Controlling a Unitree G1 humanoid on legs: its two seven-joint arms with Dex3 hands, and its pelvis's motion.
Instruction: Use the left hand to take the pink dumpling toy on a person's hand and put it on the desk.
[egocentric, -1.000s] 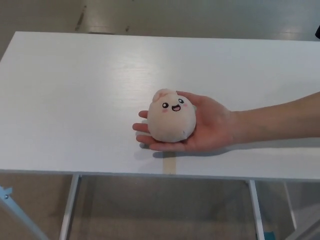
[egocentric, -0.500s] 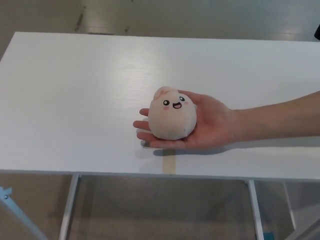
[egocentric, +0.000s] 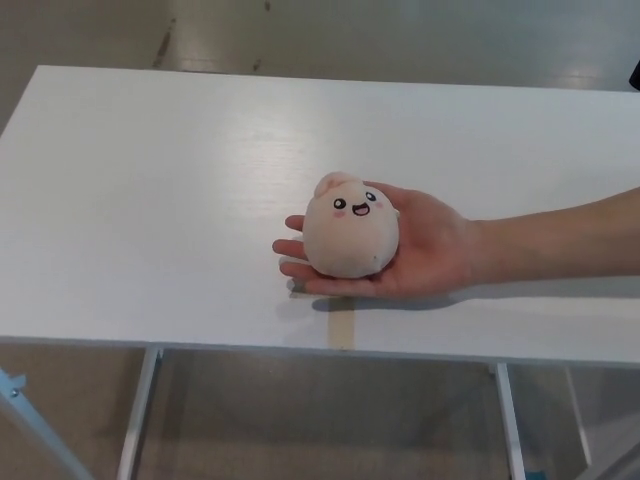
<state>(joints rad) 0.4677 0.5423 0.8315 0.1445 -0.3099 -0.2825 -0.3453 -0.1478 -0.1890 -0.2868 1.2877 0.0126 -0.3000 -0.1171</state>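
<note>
A pale pink dumpling toy (egocentric: 350, 230) with a small smiling face rests in the upturned palm of a person's hand (egocentric: 425, 255). That hand reaches in from the right, its forearm (egocentric: 560, 240) stretched over the white desk (egocentric: 150, 200), and hovers near the desk's front edge. Neither of my hands shows in the head view.
A short strip of beige tape (egocentric: 341, 326) lies on the desk's front edge just below the person's hand. The desk's metal legs (egocentric: 140, 410) and a grey floor show under and behind it.
The whole picture has shifted slightly, so the camera moved. The person's hand with the toy stays in about the same place over the desk.
</note>
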